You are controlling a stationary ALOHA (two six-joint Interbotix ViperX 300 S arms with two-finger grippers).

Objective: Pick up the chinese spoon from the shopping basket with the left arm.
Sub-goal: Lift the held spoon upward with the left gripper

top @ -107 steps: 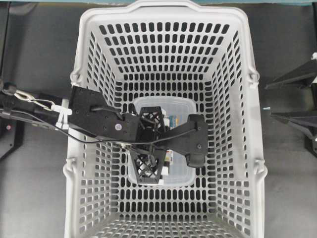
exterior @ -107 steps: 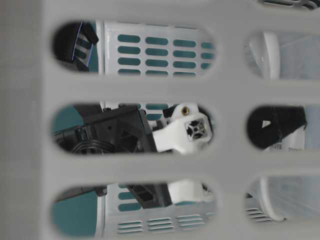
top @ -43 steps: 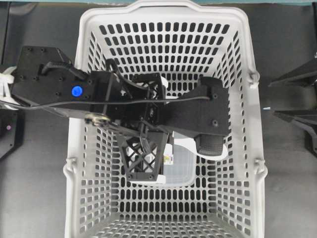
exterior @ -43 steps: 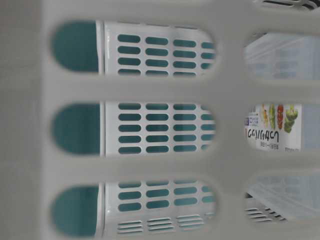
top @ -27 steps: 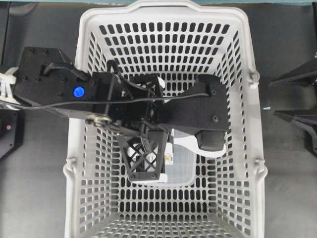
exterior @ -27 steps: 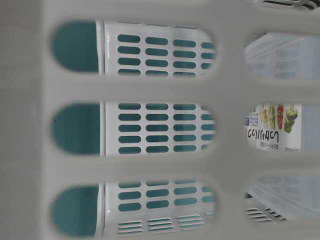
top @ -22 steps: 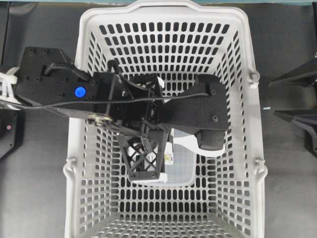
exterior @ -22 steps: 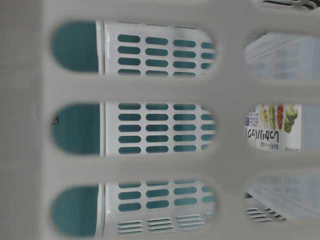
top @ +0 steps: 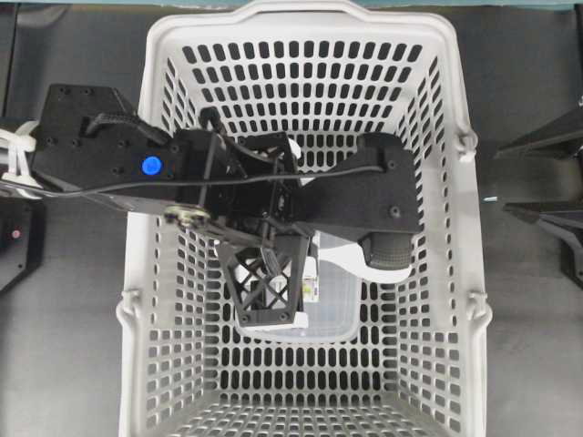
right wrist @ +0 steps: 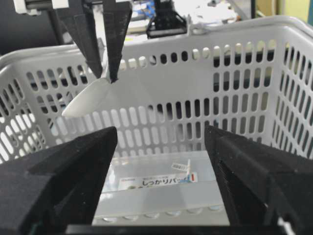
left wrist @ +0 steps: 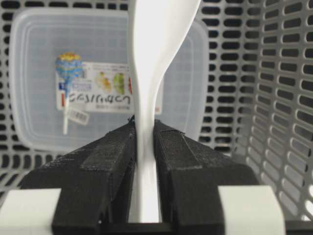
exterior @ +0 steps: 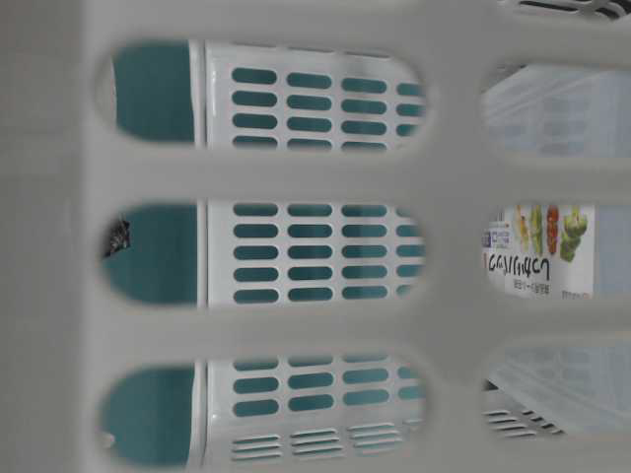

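Note:
The pale grey shopping basket (top: 455, 273) fills the overhead view. My left gripper (left wrist: 145, 122) is shut on the handle of the white chinese spoon (left wrist: 156, 29) and holds it in the air above the basket floor. In the right wrist view the left gripper (right wrist: 108, 73) hangs at the upper left, with the spoon (right wrist: 88, 98) sloping down to the left from its tips. From overhead the left arm (top: 146, 167) covers most of the spoon; a white part (top: 344, 253) shows under the wrist camera. My right gripper (right wrist: 161, 147) is open and empty outside the basket.
A clear rectangular labelled container (top: 337, 309) lies on the basket floor below the spoon; it also shows in the left wrist view (left wrist: 44, 73) and the right wrist view (right wrist: 161, 183). Its label (exterior: 537, 251) shows through the basket wall (exterior: 296, 177). The right arm (top: 547, 182) stays at the right edge.
The left gripper has risen from the basket floor with the spoon and left the table-level view. In the last half second the arm barely moved.

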